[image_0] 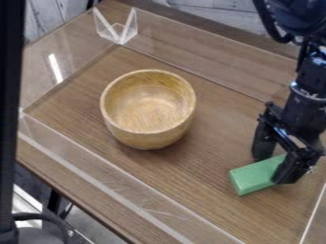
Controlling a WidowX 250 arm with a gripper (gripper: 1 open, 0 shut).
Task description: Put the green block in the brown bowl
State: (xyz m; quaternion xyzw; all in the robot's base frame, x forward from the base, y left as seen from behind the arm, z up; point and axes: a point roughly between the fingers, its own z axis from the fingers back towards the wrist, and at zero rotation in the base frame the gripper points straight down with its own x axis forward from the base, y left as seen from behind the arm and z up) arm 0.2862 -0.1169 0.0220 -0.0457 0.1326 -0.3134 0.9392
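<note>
One green block [260, 175], one brown bowl [149, 108] and one black gripper [289, 159] on a wooden table [192, 195] with clear acrylic walls [76, 148].
</note>
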